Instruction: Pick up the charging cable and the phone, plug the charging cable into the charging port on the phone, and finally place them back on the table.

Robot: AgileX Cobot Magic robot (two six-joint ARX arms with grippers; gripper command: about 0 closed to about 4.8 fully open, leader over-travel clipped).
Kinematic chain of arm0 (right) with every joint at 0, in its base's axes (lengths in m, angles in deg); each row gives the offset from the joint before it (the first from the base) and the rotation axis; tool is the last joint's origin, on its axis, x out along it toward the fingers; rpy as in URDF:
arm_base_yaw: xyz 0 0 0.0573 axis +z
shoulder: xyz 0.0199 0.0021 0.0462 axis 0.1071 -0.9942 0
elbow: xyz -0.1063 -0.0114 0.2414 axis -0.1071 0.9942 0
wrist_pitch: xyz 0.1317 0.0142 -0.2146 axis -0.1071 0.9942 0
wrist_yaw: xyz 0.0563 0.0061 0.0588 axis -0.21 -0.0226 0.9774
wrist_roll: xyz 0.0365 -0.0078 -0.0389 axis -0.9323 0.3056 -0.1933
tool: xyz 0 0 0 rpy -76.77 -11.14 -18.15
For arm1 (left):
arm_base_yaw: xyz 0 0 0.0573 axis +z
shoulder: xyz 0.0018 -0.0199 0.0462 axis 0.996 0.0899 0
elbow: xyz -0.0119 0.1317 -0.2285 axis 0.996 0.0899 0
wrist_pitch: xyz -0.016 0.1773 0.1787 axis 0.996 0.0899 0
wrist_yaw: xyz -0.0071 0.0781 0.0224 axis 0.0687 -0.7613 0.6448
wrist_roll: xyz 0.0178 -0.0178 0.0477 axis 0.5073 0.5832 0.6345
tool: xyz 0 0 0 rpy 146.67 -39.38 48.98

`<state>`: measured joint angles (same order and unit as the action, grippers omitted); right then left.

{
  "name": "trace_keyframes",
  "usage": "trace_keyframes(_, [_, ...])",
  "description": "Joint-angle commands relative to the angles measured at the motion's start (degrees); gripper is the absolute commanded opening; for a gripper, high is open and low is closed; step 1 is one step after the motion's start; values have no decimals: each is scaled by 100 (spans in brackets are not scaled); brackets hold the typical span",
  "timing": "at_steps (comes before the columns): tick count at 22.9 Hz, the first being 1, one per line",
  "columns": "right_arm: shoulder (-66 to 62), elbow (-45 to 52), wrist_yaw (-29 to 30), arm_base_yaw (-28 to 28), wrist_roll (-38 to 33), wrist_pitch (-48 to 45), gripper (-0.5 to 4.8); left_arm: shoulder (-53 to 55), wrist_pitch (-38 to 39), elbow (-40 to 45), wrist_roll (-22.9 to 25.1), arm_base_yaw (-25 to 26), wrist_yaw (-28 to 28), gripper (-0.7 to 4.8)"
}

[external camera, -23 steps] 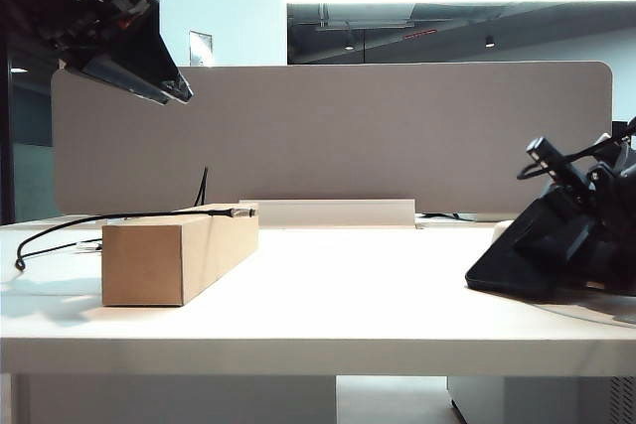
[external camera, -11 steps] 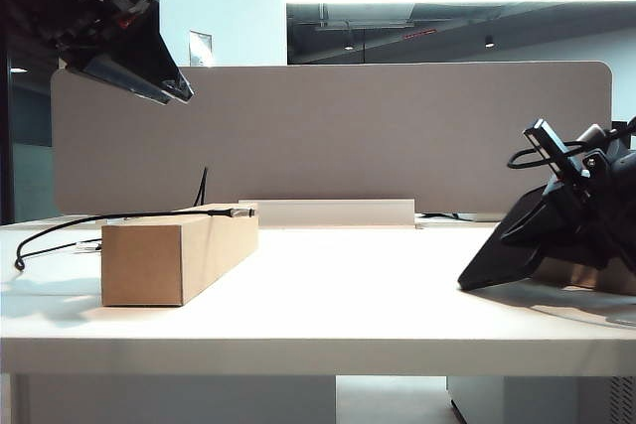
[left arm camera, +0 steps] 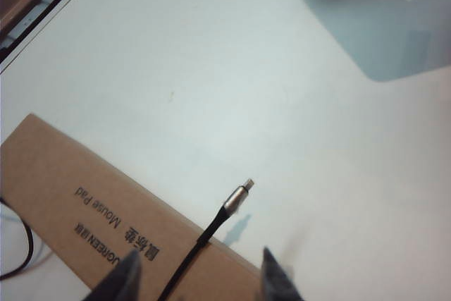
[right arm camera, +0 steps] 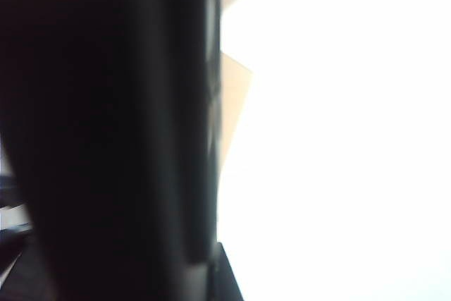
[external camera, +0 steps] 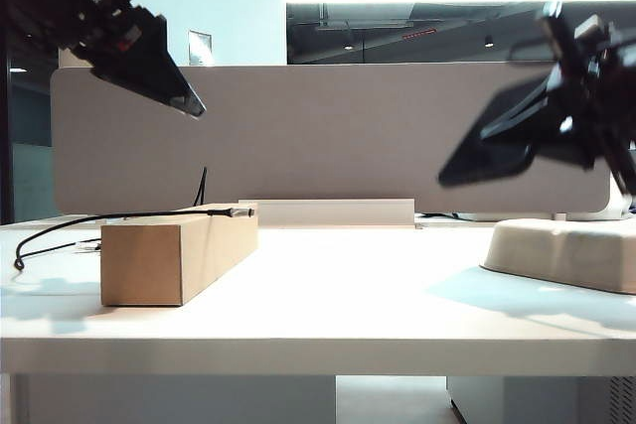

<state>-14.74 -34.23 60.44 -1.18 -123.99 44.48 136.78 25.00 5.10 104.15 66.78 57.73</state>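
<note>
Left gripper (left arm camera: 201,276) spread, above the charging cable (left arm camera: 211,227) on the cardboard box (external camera: 179,255) at the table (external camera: 338,315) left edge; plug past the box's long edge. Right gripper (external camera: 571,121) pinches the phone (external camera: 497,146), lifted.

The cardboard box (left arm camera: 106,223) reads "UGREEN" and "Mouse Pad".

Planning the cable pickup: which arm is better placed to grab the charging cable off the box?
The left. Its open end effector hovers above the charging cable lying on the cardboard box. The right end effector is far across the table, already shut on the raised phone.
</note>
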Motion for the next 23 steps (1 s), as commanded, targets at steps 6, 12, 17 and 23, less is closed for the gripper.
trace_keyframes(6, [1049, -31, 177, -2, 791, 960, -3, 636, 824, -608, 1145, -354, -638, 209])
trace_keyframes(12, [1589, -28, 210, -4, 1084, 1611, -3, 1508, 1766, -1766, 1781, -868, -1261, 209])
trace_keyframes(17, [1624, -31, 212, -4, 1099, 1878, -3, 2199, 2420, -2570, 2179, -1016, -1993, 208])
trace_keyframes(23, [1624, -31, 210, -4, 1106, 1947, -3, 2680, 3449, -3307, 2684, -1016, -2013, 207])
